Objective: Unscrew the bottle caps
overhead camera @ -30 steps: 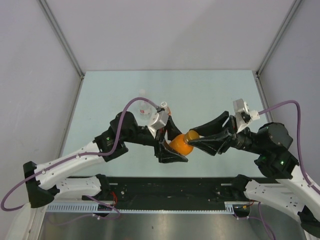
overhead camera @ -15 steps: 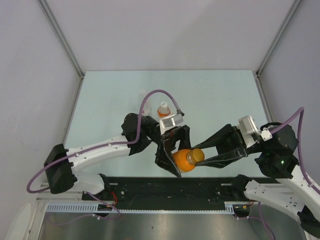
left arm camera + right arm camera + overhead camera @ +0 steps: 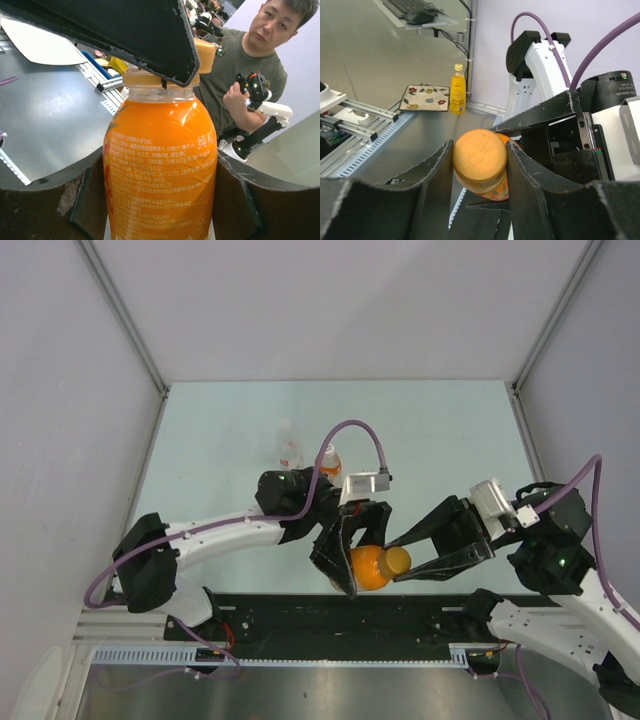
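Note:
My left gripper [image 3: 352, 558] is shut on the short squat orange bottle [image 3: 368, 567], held sideways above the table's near edge; its body fills the left wrist view [image 3: 160, 170] between my fingers. My right gripper [image 3: 403, 558] is shut on its orange cap [image 3: 397, 560], seen face-on in the right wrist view [image 3: 479, 156] with both fingers pressed on its sides. The clear bottle [image 3: 290, 449] with a white cap and the taller orange-drink bottle [image 3: 329, 462] with a white cap stand on the table behind the left arm.
The pale green table [image 3: 430, 430] is walled by grey panels left, right and back. A black rail [image 3: 340, 615] runs along the near edge by the arm bases. The purple cable [image 3: 345, 435] loops over the left wrist.
Both grippers have carried the squat orange bottle toward the near edge and slightly right. The left arm has swung forward.

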Controlling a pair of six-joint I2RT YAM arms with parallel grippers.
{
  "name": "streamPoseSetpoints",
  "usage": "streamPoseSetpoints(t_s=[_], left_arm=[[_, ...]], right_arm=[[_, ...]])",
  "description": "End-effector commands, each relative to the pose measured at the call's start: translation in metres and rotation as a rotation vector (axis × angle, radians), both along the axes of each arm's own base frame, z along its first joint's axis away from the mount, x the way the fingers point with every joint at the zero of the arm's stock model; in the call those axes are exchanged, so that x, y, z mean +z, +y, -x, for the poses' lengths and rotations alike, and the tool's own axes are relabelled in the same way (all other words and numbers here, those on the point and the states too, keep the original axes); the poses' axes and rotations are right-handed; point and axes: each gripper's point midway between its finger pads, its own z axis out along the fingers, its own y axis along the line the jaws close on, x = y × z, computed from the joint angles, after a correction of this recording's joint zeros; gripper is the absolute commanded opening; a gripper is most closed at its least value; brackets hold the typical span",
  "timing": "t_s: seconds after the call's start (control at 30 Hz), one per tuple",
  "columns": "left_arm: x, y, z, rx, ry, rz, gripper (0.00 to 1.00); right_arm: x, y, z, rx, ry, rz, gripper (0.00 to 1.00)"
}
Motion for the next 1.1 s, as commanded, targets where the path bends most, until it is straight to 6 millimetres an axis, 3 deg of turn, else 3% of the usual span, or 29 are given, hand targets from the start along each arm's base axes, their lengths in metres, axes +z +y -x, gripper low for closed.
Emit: streamPoseSetpoints(t_s=[0.0, 0.23, 0.37, 0.43, 0.47, 0.5, 0.53, 0.57, 0.6, 0.63, 0.67, 0.7, 0.77, 0.8, 0.87, 0.9, 0.93, 0.97, 1.0, 1.07], left_arm=[[0.053, 0.012, -0.017, 0.131, -0.077, 0.414, 0.0], [0.038, 0.017, -0.055, 0.291, -0.091, 0.361, 0.0], [0.023, 0.013, -0.071, 0.37, -0.103, 0.309, 0.0], [0.022, 0.012, -0.077, 0.418, -0.159, 0.337, 0.0], [0.012, 0.007, -0.084, 0.445, -0.128, 0.253, 0.0], [0.008, 0.005, -0.088, 0.47, -0.139, 0.234, 0.0], [0.017, 0.005, -0.093, 0.545, -0.15, 0.246, 0.0], [-0.003, -0.004, -0.109, 0.623, -0.195, 0.152, 0.0], [-0.007, -0.007, -0.121, 0.712, -0.231, 0.118, 0.0], [-0.006, -0.008, -0.142, 0.859, -0.311, 0.122, 0.0], [-0.015, -0.005, -0.151, 0.923, -0.311, 0.041, 0.0], [-0.016, -0.002, -0.157, 0.973, -0.323, 0.021, 0.0], [-0.017, 0.009, -0.172, 1.103, -0.356, -0.011, 0.0], [-0.015, 0.013, -0.175, 1.141, -0.361, -0.013, 0.0], [-0.013, 0.029, -0.19, 1.295, -0.393, -0.036, 0.0], [-0.013, 0.034, -0.194, 1.35, -0.407, -0.051, 0.0], [-0.015, 0.04, -0.199, 1.402, -0.442, -0.066, 0.0], [-0.023, 0.049, -0.21, 1.504, -0.47, -0.132, 0.0], [-0.022, 0.056, -0.211, 1.539, -0.487, -0.144, 0.0], [-0.027, 0.061, -0.207, 1.55, -0.518, -0.17, 0.0]], right_arm=[[-0.01, -0.01, 0.007, 0.007, 0.041, 0.059, 0.0], [0.039, -0.033, -0.032, -0.343, 0.063, -0.109, 0.0], [0.053, -0.042, -0.054, -0.501, 0.096, -0.176, 0.0], [0.059, -0.05, -0.076, -0.63, 0.144, -0.208, 0.0], [0.06, -0.052, -0.084, -0.673, 0.154, -0.215, 0.0], [0.058, -0.058, -0.107, -0.788, 0.205, -0.224, 0.0], [0.055, -0.062, -0.121, -0.862, 0.237, -0.221, 0.0], [0.051, -0.069, -0.137, -0.951, 0.281, -0.218, 0.0], [0.038, -0.086, -0.168, -1.14, 0.357, -0.207, 0.0], [0.022, -0.089, -0.191, -1.247, 0.402, -0.168, 0.0], [0.007, -0.096, -0.209, -1.355, 0.444, -0.136, 0.0], [-0.012, -0.117, -0.23, -1.535, 0.487, -0.112, 0.0], [-0.04, -0.124, -0.257, -1.696, 0.531, -0.061, 0.0], [-0.045, -0.136, -0.266, -1.787, 0.544, -0.089, 0.0], [-0.074, -0.146, -0.285, -1.897, 0.596, -0.093, 0.0], [-0.073, -0.159, -0.29, -1.961, 0.618, -0.172, 0.0], [-0.101, -0.164, -0.297, -2.007, 0.621, -0.154, 0.0], [-0.109, -0.181, -0.305, -2.069, 0.637, -0.203, 0.0], [-0.111, -0.183, -0.313, -2.06, 0.652, -0.251, 0.0], [-0.139, -0.198, -0.332, -2.106, 0.728, -0.235, 0.0]])
